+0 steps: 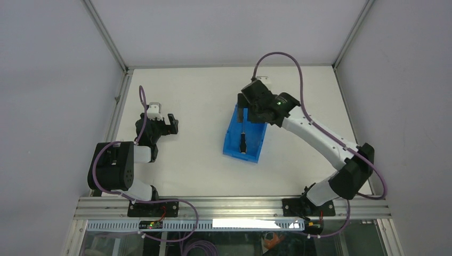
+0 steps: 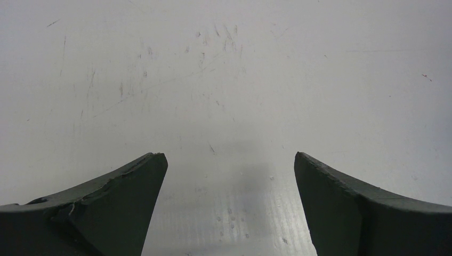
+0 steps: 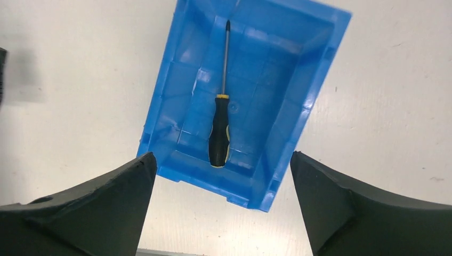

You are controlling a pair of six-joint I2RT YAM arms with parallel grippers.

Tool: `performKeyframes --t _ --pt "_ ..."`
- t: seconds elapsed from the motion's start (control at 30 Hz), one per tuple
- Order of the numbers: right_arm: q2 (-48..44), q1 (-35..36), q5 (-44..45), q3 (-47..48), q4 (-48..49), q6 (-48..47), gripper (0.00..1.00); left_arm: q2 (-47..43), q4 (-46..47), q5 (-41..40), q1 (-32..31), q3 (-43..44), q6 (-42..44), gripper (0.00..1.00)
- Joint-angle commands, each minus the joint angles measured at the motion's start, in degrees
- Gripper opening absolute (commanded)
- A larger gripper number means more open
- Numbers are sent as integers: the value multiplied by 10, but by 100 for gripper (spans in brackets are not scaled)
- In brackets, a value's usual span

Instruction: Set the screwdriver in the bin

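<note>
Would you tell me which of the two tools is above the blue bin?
The right tool, open over the bin holding the screwdriver; the left tool sits over the table, apart.

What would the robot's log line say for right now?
screwdriver: lying flat inside bin | right fingers: open, above bin, holding nothing | left fingers: open, over table | task: looks done

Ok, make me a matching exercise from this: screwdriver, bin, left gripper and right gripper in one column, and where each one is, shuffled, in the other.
Column one:
1. screwdriver
2. bin
3. left gripper
4. right gripper

Column two:
A. open, above the bin
B. lying on the bin's floor
C. open, only the table beneath it
D. standing on the table

Pairs: 1-B, 2-D, 3-C, 4-A.
</note>
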Motion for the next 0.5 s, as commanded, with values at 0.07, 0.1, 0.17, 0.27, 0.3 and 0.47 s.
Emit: performKeyframes --t 0.07,0.1,0.17,0.27,0.3,0.47 --pt "-134 -42 -17 -62 69 -112 99 -7 31 2 -6 10 0 99" --pt "-157 -59 -21 -88 84 -123 99 -7 31 2 -7 9 0 99" --pt "-202 -84 -18 -133 106 -135 99 -8 31 2 -7 9 0 99" --pt "-269 -124 -14 -213 154 -142 99 -7 31 2 -6 9 0 99" --pt "-290 -137 -14 -240 168 -142 99 -8 31 2 -6 9 0 99" --pt "-378 -164 20 -388 260 -163 99 -7 31 2 -6 9 0 99"
